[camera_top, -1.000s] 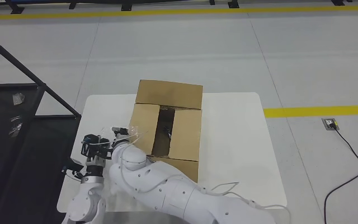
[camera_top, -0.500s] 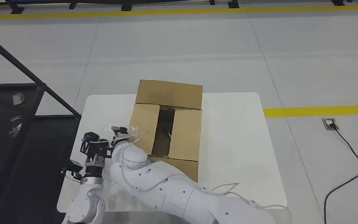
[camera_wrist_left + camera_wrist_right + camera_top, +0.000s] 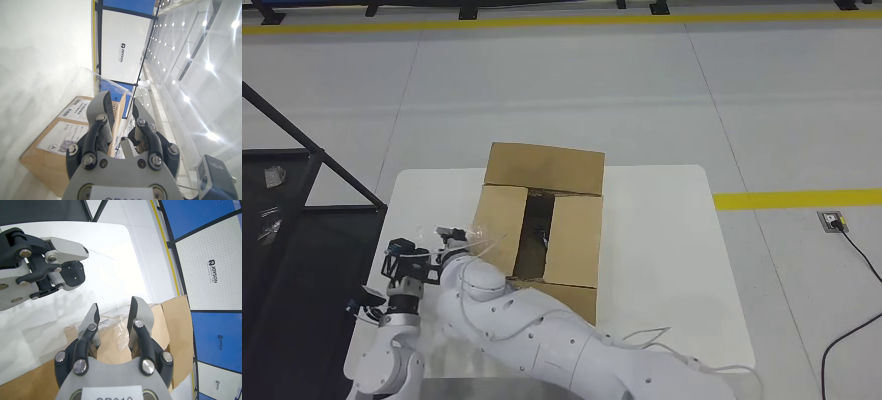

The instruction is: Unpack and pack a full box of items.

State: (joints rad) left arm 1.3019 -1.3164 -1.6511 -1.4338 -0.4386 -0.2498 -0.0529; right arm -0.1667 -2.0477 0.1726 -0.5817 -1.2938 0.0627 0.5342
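Left gripper (image 3: pixel 402 257) has drifted slightly toward the tabletop's (image 3: pixel 662 250) left edge and away from the box (image 3: pixel 542 165). Right gripper (image 3: pixel 452 237) and box look unmoved.

Box sits mid-tabletop. Far flap is folded back and the two side flaps are only partly spread, with a dark slot between them. Contents are too dark to tell.

Both grippers are off the box's left side, above the tabletop, close to each other but not touching.

Left gripper fingers are moderately apart, gap visible in its wrist view. A clear tape strip (image 3: pixel 105 83) runs past its fingertips, and in the right wrist view the strip trails off one tip. It looks stuck there rather than pinched, but can't confirm contact.

Right gripper fingers are also apart, nothing clamped. Wrinkled clear film shows in the gap, over the box's labelled side. Can't tell whether it is the same strip or film on the box.

Judgement:
- The strip is probably sealing tape peeled off the top seam, which would explain flaps loose but not fully open.
- Left gripper being out toward the edge fits carrying the tape clear of the box.
- Right gripper staying near the box side fits being ready for the flaps.
- Unpacking proper hasn't begun.
- Risk: tape clinging to the pad instead of dropping.
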